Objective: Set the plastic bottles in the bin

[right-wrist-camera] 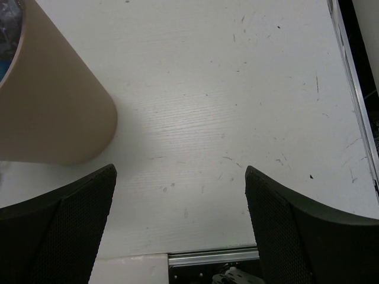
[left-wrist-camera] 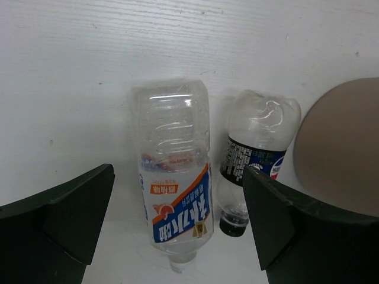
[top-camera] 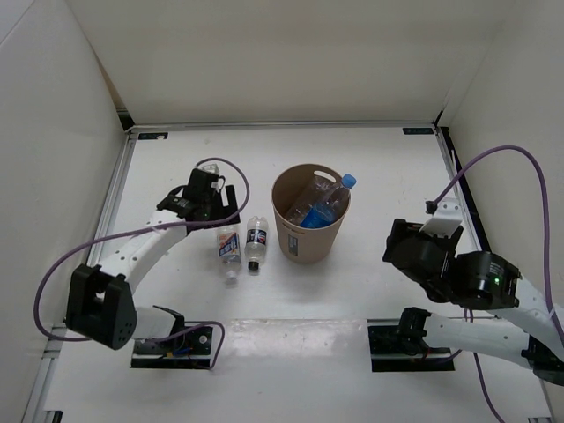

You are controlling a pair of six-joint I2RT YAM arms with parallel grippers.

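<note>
i see the left gripper [top-camera: 214,210] hanging over the left part of the table [top-camera: 379,167]. its fingers [left-wrist-camera: 65,225] stand wide apart and hold nothing. in the left wrist view the white-labelled bottle [left-wrist-camera: 174,183] lies flat on the white surface, beyond and between these fingers, with its cap toward the near edge. its label carries blue and orange print. just beside it, on the side of the bin [left-wrist-camera: 340,148], lies the dark-labelled bottle [left-wrist-camera: 256,155]. it is shorter, has a dark cap, and its cap also points toward the near edge. in the top view these two lie side by side and very close; i cannot tell if they really touch.

the bin stands upright near the middle of the table, just to the right of them. inside it i see the blue-labelled bottle [top-camera: 330,204], tilted, with its blue cap reaching over the rim at the far right. a clear unlabelled bottle [top-camera: 310,196] leans next to it.

the right gripper [top-camera: 407,249] is to the right of the bin and apart from it. its fingers [right-wrist-camera: 296,225] are also spread wide, with only bare table between them. in the right wrist view the tan wall of the bin fills the upper left corner.
</note>
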